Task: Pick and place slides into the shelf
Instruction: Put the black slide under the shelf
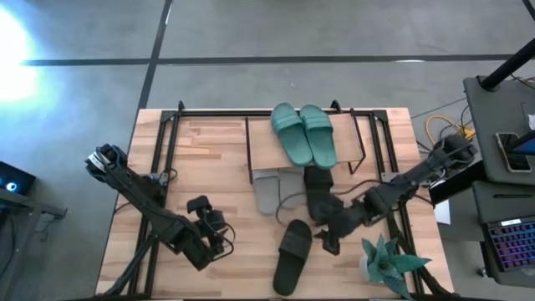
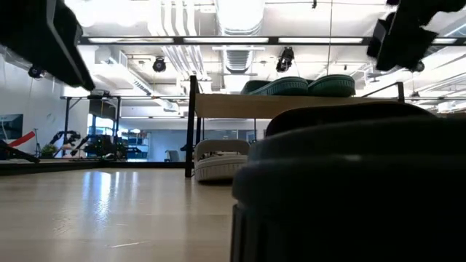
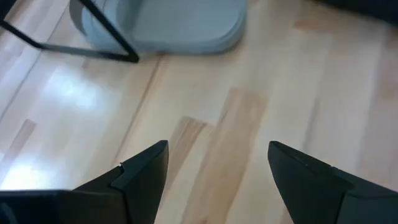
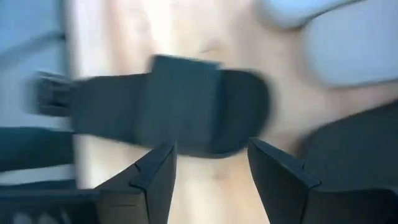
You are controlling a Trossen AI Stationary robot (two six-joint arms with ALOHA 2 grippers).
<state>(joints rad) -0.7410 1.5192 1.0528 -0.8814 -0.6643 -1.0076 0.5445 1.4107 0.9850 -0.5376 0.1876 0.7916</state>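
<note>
- Right gripper (image 1: 328,242): positioned over the front-centre of the table (image 1: 209,150), just beside the loose black slide (image 1: 292,255). Its wrist view shows the fingers apart with nothing between them, and that slide (image 4: 180,112) lying directly ahead, crosswise to the fingers.
- Loose black slide: flat on the table, strap up, long axis running from the table's front edge toward the shelf (image 1: 305,146), slightly tilted. It lies to the left-arm side of the right gripper.
- Second black slide (image 1: 318,188): between the gripper and the shelf, partly hidden by the arm.
- Teal pair (image 1: 303,134): on the shelf top. Grey pair (image 1: 272,191): beneath it.
- Left gripper (image 1: 219,234): moving near the front left, fingers spread wide, empty.
- Judgement: the right arm is nearer; a grasp would likely take the slide across its narrow width.
</note>
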